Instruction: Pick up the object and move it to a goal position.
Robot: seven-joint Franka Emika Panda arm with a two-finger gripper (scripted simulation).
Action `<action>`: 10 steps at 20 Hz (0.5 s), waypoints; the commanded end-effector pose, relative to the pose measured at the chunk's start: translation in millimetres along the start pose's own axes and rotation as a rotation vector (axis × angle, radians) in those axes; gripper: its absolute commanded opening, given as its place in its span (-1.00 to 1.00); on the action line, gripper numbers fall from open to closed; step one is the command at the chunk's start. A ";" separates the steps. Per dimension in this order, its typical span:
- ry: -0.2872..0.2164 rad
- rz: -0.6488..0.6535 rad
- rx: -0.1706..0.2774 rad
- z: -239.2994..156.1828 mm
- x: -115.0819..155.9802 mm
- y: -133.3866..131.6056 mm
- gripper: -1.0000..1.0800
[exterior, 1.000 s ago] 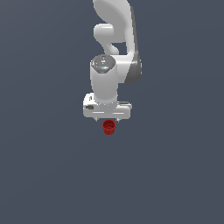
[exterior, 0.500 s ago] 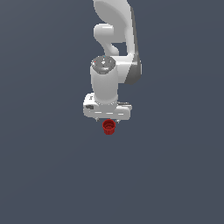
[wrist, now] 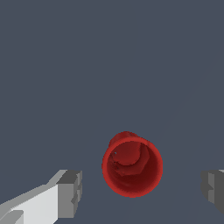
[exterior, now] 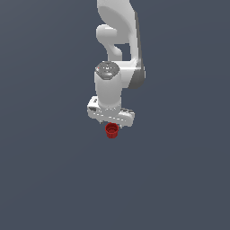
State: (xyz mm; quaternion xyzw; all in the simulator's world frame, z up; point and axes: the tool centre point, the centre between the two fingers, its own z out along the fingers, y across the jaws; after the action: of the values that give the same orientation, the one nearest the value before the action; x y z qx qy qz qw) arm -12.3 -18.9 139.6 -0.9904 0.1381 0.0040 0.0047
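Note:
The object is a small red cup-like cylinder (exterior: pixel 112 130) with a wider rim; in the exterior view it shows just under the white gripper (exterior: pixel 111 122). In the wrist view the red cup (wrist: pixel 132 165) lies between the two grey fingertips, with one finger (wrist: pixel 70 193) on one side and the other finger (wrist: pixel 213 189) at the frame edge. Gaps remain on both sides of the cup. The gripper (wrist: pixel 141 191) is open and touches nothing. The cup's opening faces the wrist camera.
A plain dark grey surface (exterior: pixel 49 170) fills both views. The white arm (exterior: pixel 119 40) rises above the gripper towards the top of the exterior view.
The gripper and arm have shifted slightly; the red cup stays under the gripper in about the same place.

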 end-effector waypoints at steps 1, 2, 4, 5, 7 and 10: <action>0.001 0.065 0.000 5.7 -2.6 0.1 0.92; 0.001 0.092 0.000 8.1 -3.7 0.3 0.92; 0.002 0.148 -0.001 12.8 -5.9 0.6 0.92; 0.002 0.175 -0.001 15.1 -7.0 0.7 0.92; 0.003 0.231 -0.001 19.7 -9.2 1.2 0.92; 0.005 0.310 -0.002 26.2 -12.5 1.9 0.92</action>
State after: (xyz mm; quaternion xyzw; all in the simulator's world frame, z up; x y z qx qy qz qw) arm -23.3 -17.1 116.7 -0.9630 0.2695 0.0029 0.0029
